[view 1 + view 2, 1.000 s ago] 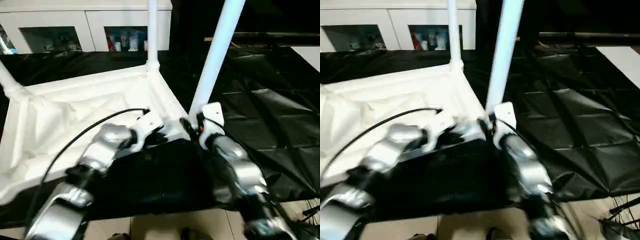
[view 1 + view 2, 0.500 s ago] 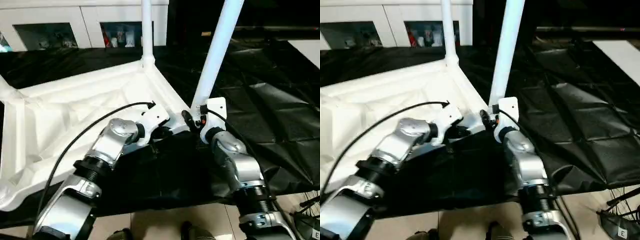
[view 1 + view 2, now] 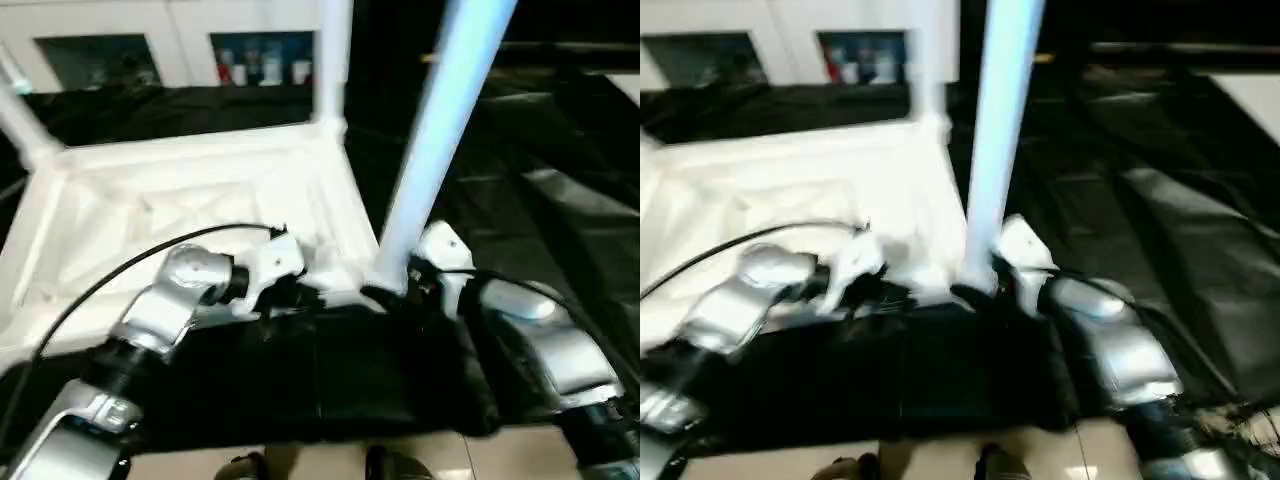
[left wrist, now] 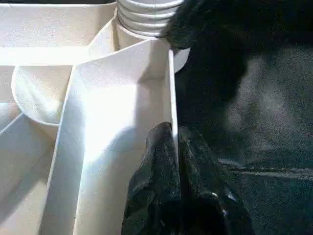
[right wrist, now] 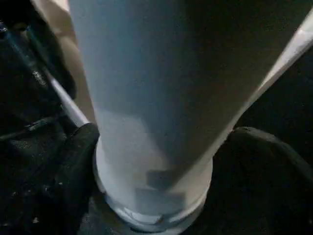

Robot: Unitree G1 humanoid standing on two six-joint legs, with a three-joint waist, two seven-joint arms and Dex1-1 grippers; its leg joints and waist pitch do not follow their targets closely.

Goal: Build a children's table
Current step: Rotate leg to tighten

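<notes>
1. Left pincer [image 4: 176, 161]: pinching the thin rim wall of the top [image 3: 190, 190], one finger on each face of the wall, just short of the near right corner socket. Likely there to keep the top from sliding or lifting while the leg is worked in.
2. Top lies upside down on a black sheet [image 3: 560, 200], ribbed underside up. White plastic, deep ribs, round sockets at the corners.
3. Far legs: one [image 3: 22, 125] rises from the far left corner, another [image 3: 332, 60] from the far right corner, both seated and upright.
4. Near leg [image 3: 440, 150]: stands at the near right corner with a slight tilt, its ridged base at the socket. Whether it is fully home, I cannot tell.
5. Right pincer [image 5: 151, 161]: fingers on either side of the near leg's base, gripping it low, probably for control when pressing or twisting it down.
</notes>
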